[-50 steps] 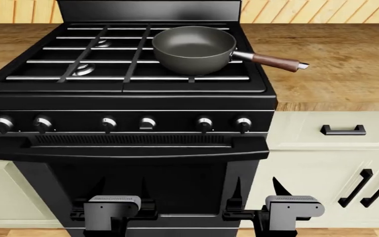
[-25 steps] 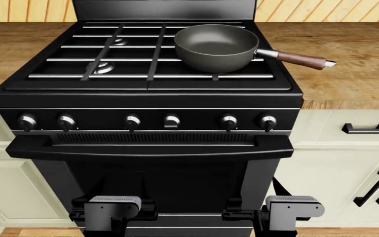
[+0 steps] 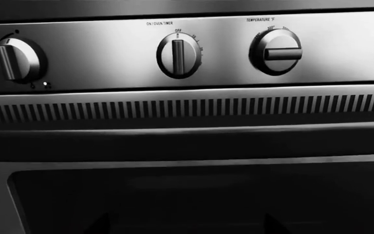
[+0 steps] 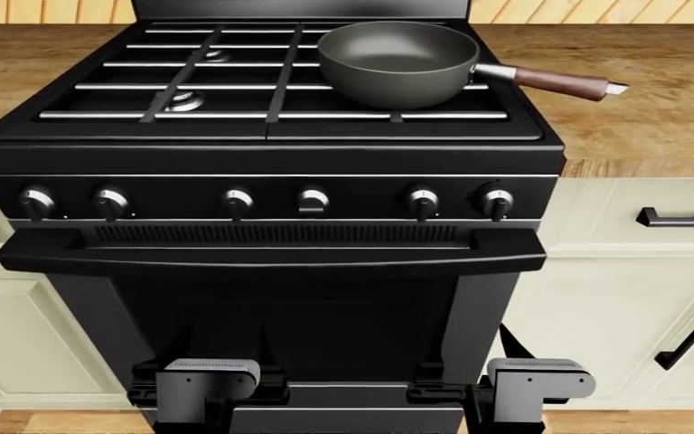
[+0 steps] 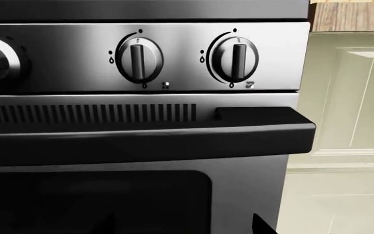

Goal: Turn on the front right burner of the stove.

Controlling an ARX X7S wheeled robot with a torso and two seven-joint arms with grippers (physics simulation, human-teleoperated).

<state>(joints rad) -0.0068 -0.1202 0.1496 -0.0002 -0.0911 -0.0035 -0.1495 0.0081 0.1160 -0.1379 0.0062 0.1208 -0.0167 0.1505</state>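
Nearest the head camera, the left gripper [image 4: 209,391] and the right gripper [image 4: 538,384] sit low in front of the stove's oven door, well apart from each other. Their grey housings and spread black fingers show, and the wrist views show dark finger tips at the edge, so I can tell that both claws are released.

The stove [image 4: 275,298] fills the middle of the head view: glossy black, with a wide black oven-door handle [image 4: 268,256] across its front. Above the handle runs a row of six round knobs. The two rightmost knobs [image 5: 138,59] [image 5: 236,58] appear in the right wrist view with their bars upright, small flame marks beside them. The left wrist view shows what the head view cannot: the two middle knobs [image 3: 179,54] [image 3: 276,51] are labelled for timer and temperature, the first with its bar upright at OFF, the second with its bar lying level.

Farther back on the stove, black grate bars [image 4: 178,90] cover the burners. A dark saucepan [image 4: 398,61] with a brown handle rests on the right-hand grates. Cream cabinets [image 4: 636,298] flank the stove, under a wooden countertop [image 4: 649,99].
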